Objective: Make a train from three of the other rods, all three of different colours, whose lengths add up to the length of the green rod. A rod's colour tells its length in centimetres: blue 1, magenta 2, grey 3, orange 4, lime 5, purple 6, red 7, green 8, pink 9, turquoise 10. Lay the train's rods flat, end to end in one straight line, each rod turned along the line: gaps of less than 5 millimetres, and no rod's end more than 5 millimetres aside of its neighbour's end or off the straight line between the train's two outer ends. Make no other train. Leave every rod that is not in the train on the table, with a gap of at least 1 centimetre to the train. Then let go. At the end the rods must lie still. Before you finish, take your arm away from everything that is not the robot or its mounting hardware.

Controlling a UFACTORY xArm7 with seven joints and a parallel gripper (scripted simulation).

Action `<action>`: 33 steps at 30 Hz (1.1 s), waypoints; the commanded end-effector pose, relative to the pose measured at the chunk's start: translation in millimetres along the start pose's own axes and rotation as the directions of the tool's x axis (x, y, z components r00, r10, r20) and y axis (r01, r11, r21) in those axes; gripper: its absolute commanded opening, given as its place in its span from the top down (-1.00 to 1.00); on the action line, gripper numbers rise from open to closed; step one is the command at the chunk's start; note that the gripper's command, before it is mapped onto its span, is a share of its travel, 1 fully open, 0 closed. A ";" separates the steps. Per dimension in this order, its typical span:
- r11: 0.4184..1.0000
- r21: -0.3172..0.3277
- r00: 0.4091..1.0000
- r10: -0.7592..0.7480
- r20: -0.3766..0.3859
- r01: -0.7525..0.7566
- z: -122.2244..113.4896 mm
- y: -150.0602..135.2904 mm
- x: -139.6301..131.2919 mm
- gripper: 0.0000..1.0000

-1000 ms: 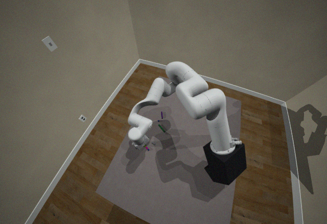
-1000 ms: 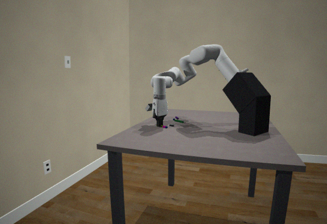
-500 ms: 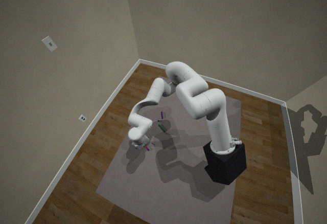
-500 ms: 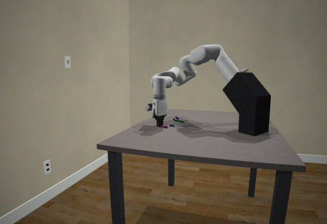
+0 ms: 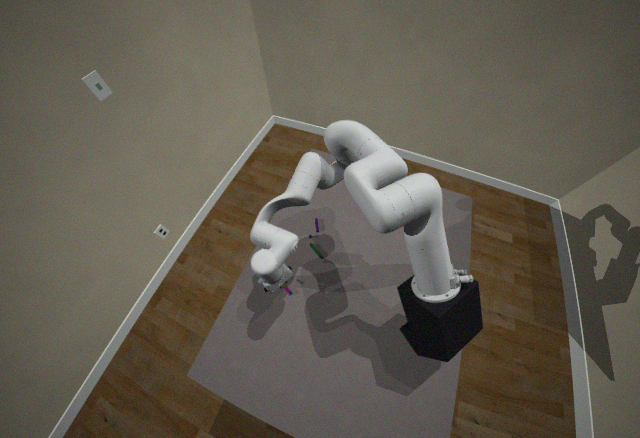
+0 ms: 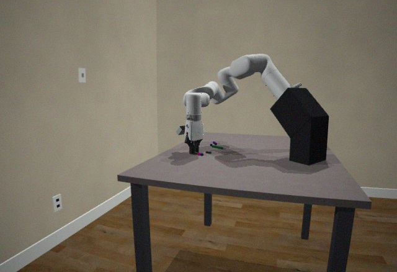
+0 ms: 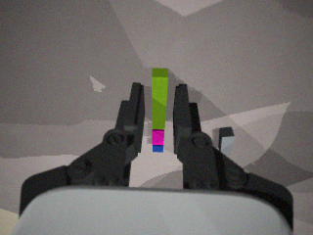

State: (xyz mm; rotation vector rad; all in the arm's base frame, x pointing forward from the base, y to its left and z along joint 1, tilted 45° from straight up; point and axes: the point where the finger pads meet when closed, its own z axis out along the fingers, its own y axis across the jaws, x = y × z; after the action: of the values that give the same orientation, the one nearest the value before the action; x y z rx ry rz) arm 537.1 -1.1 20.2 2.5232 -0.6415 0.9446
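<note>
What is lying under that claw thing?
Between the gripper's parted fingers lie a lime rod, a magenta rod and a blue rod, end to end. Nothing covers them.

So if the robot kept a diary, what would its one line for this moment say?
gripper: open, straddling lime rod | train: lime, magenta rod, blue rod end to end | green rod: apart | phase: letting go
</note>
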 end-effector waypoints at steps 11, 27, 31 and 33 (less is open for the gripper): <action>1.000 0.003 1.000 -0.001 -0.002 0.001 -9.4 -1.4 0.4 0.51; 1.000 0.003 1.000 -0.001 -0.002 0.001 -77.1 -1.1 0.3 0.51; 1.000 0.003 1.000 -0.001 -0.002 0.001 -88.4 -1.1 0.3 0.51; 1.000 0.003 1.000 -0.001 -0.002 0.001 -90.8 -1.1 0.3 0.51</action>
State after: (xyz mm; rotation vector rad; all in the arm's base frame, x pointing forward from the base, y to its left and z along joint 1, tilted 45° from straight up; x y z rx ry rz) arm 497.5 37.5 74.1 2.5226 -0.6383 0.9466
